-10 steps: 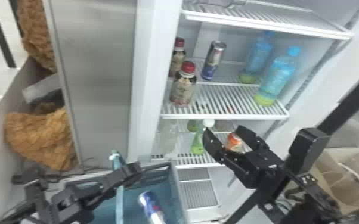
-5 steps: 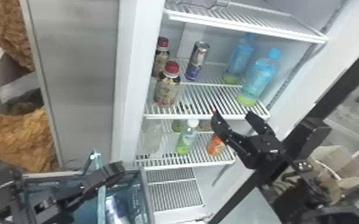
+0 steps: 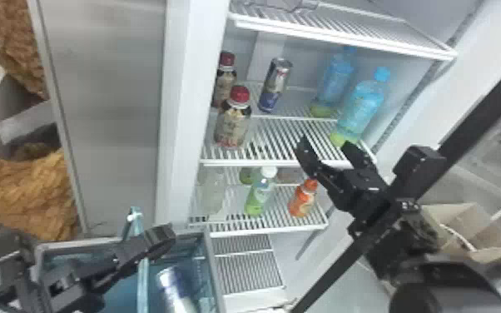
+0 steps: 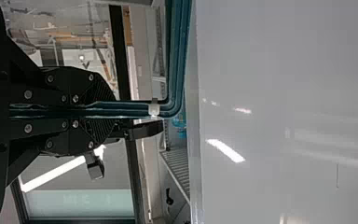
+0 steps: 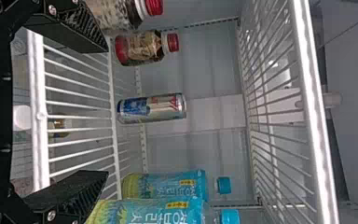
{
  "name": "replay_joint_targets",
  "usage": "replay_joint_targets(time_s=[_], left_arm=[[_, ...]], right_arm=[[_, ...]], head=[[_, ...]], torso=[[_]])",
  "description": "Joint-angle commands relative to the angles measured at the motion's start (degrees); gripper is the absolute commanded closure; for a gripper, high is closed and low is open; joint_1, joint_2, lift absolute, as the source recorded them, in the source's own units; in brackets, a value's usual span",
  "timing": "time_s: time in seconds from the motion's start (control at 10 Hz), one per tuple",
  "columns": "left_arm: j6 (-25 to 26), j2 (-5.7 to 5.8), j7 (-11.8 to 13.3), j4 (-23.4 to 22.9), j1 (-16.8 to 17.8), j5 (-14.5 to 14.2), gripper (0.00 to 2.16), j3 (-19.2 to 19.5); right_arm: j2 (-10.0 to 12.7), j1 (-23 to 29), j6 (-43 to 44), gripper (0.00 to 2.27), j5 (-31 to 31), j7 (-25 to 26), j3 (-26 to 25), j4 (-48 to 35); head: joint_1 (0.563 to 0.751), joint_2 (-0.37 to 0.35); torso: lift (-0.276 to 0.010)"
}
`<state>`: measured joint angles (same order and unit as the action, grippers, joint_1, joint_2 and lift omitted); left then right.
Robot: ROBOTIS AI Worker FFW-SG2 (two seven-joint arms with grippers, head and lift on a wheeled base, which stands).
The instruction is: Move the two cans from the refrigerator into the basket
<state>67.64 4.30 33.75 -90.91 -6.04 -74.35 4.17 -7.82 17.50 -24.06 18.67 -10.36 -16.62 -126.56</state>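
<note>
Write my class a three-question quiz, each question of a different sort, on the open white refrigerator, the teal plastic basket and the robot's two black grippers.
1. Choose: the slim silver-and-blue metal can on the refrigerator shelf stands between
A) two cardboard boxes
B) red-capped bottles and blue-capped bottles
C) two orange bottles

2. True or false: the right black gripper is shut on that can.

3. Fill the blank: the left black gripper is closed on the teal plastic basket's ____.

Key: 1 B; 2 false; 3 handle.
</note>
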Motion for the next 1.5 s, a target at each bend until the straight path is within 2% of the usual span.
replay_joint_targets(time_s=[0.0,0.7,1.4], left_arm=[[0.0,0.00,0.0,0.0,-0.1,-0.1,1.19,-0.3],[0.0,0.09,-0.3,0.0,0.1,-0.4,1.19,-0.5],[-0.3,0.18,-0.7,0.1,0.3,-0.6,1.19,-0.9]], right_arm=[[0.0,-2.9,1.0,0.11,-0.7,0.0,0.5,3.3],[-0.1,-15.7,3.5,0.11,-5.8,-0.7,2.3,17.8],[0.2,-27.6,5.1,0.11,-7.0,-1.1,5.8,31.9]], head=[[0.695,-0.350],[0.695,-0.350],[0.695,-0.343]], torso=[[-0.031],[-0.031],[-0.031]])
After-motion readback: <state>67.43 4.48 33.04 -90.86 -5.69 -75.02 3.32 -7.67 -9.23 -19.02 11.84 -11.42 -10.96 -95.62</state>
